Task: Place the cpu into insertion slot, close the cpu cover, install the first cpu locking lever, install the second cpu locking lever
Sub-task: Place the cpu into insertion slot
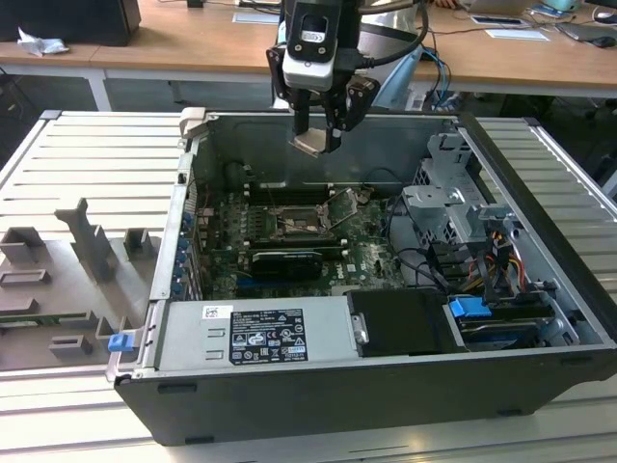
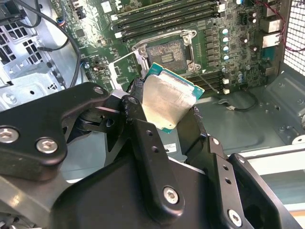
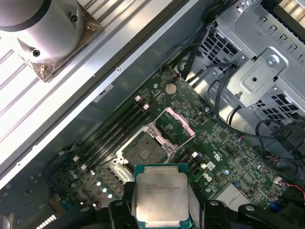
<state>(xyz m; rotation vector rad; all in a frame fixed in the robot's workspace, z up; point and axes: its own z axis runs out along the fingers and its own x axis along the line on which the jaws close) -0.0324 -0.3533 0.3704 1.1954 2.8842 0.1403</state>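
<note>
One chip is in my tool (image 1: 318, 133): the fingers are closed part-way onto two opposite edges of the cpu (image 3: 161, 198), and they hold it well clear of the board. In the second wrist view the black fingers (image 2: 136, 102) sit on either side of the pale metal face, with the chip's green edge poking out past them.

In the exterior view the tool hangs above the open computer case (image 1: 386, 386), which lies on its side on the ribbed grey surface (image 1: 87, 164). The tool is over the far part of the case, about level with its rim. The insertion slot (image 3: 144, 151) is on the green motherboard (image 3: 224, 152) on the case floor. That puts it below the tool and somewhat nearer the exterior camera, well apart from the chip in height.

The socket is bare and dark, with nothing seated in it. The cpu cover (image 3: 181, 120) stands swung open beside it, on the side towards the grey metal drive cage, so I judge the way down to the socket to be unobstructed.

The chip is square, so it has no long axis to line up, but its edges matter. In the first wrist view the socket's rim runs diagonally to the chip's sides. By my reading the two are not yet squared to each other, nor is the chip centred over the slot. In the exterior view the chip also looks tilted rather than level with the board.
</note>
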